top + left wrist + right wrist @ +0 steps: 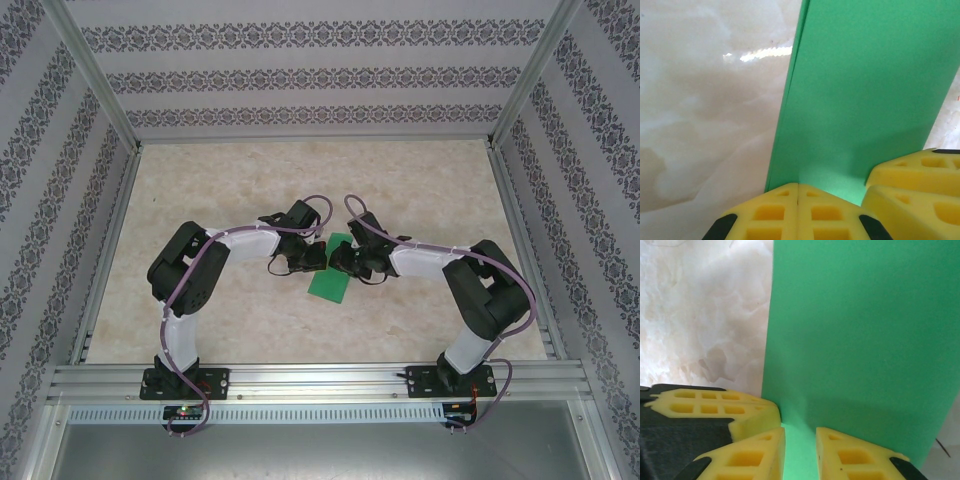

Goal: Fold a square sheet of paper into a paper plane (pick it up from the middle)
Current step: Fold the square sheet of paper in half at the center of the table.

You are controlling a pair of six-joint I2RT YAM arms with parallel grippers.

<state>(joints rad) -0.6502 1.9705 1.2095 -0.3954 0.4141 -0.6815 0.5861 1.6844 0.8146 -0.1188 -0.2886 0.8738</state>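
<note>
We find the square sheet of paper [331, 274] lying on the tabletop [420, 180] between the two arms, near the centre and slightly toward the near edge. It is no longer square in outline: it reads as a long green strip. Seen from above, its long axis runs from about 1 o'clock to 7 o'clock. The left end effector [300, 262] stands at the strip's 9 o'clock side and the right end effector [346, 262] at its 3 o'clock side. Both sit at roughly mid-length, and we judge neither arm nearer than the other. In the left wrist view the left end effector [797, 194] has its yellow pads pressed together with no gap, their tips at the sheet's [865, 100] near edge. We cannot tell whether a layer is pinched between them or merely pressed down. The right end effector [888, 186] sits just beside it at 3 o'clock, over the green. In the right wrist view the right end effector [800, 442] stands narrow, with a slim gap showing green between the pads. We cannot confirm that anything is gripped in that gap. The strip [865, 340] runs away from its tips toward 12 o'clock, and the left end effector [765, 415] lies at 9 o'clock, close alongside. In our judgement the coming move depends on both tips staying at mid-length, square across that long axis. If one tip drifts along the strip, the next crease is likely to skew.
</note>
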